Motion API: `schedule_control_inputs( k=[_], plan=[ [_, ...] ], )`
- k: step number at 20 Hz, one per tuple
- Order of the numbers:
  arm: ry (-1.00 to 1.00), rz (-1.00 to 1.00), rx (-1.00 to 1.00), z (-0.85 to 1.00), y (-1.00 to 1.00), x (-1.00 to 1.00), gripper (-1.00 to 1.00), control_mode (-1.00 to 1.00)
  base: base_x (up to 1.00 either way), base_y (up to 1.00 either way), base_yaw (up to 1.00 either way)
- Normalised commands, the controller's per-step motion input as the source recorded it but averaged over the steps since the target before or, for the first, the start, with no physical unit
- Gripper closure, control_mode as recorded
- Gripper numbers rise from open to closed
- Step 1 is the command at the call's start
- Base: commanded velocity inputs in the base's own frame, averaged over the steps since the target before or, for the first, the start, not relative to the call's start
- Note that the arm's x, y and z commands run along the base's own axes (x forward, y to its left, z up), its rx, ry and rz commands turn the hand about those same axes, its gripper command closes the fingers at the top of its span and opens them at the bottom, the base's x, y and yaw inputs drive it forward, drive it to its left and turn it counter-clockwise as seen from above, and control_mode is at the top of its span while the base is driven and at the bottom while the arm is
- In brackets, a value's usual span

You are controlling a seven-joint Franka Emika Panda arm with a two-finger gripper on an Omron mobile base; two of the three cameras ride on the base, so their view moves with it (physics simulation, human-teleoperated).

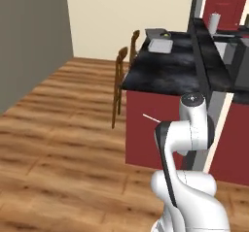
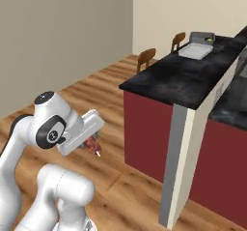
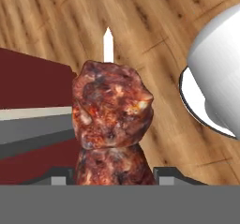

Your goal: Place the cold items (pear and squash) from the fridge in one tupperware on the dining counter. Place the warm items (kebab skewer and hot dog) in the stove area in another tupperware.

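Observation:
My gripper (image 3: 110,178) is shut on the kebab skewer (image 3: 111,110), a lump of red-brown meat with a white pointed tip that sticks out past it. From the right base view, the gripper (image 2: 92,147) hangs low over the wood floor, left of the dining counter (image 2: 183,78), with the kebab skewer (image 2: 95,148) in it. The skewer's tip (image 1: 151,118) pokes out beside the arm. At the counter's far end stand the deep grey tupperware (image 1: 156,32) (image 2: 201,36) and, nearer, the shallow pale tupperware (image 1: 160,45) (image 2: 195,50). A small dark and yellowish shape lies in the deep tub, too small to name.
Two wooden chairs (image 1: 119,75) (image 2: 146,57) stand along the counter's left side. A cream and grey pillar (image 2: 176,162) rises at the counter's near corner, above the dark red base (image 1: 146,129). A white cylinder (image 1: 214,22) stands on the kitchen side. Open wood floor (image 1: 58,129) stretches to the left.

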Motion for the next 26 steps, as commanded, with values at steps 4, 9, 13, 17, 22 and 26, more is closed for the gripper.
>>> schedule_control_inputs(
  k=[4, 9, 13, 17, 22, 26],
  plan=[
    [0.0, 0.0, 0.0, 0.0, 0.0, 0.0, 1.0, 1.0, 0.8, 1.0, -0.23],
    [0.0, 0.0, 0.0, 0.0, 0.0, 0.0, 1.0, 1.0, 0.69, 1.0, -0.42],
    [0.0, 0.0, 0.0, 0.0, 0.0, 0.0, 1.0, 1.0, 0.61, 0.9, -0.55],
    [0.0, 0.0, 0.0, 0.0, 0.0, 0.0, 1.0, 1.0, 0.6, 0.89, -0.56],
    [0.0, 0.0, 0.0, 0.0, 0.0, 0.0, 1.0, 1.0, 0.59, 0.9, -0.55],
    [0.0, 0.0, 0.0, 0.0, 0.0, 0.0, 1.0, 1.0, 0.7, 1.0, -0.44]
  ],
)
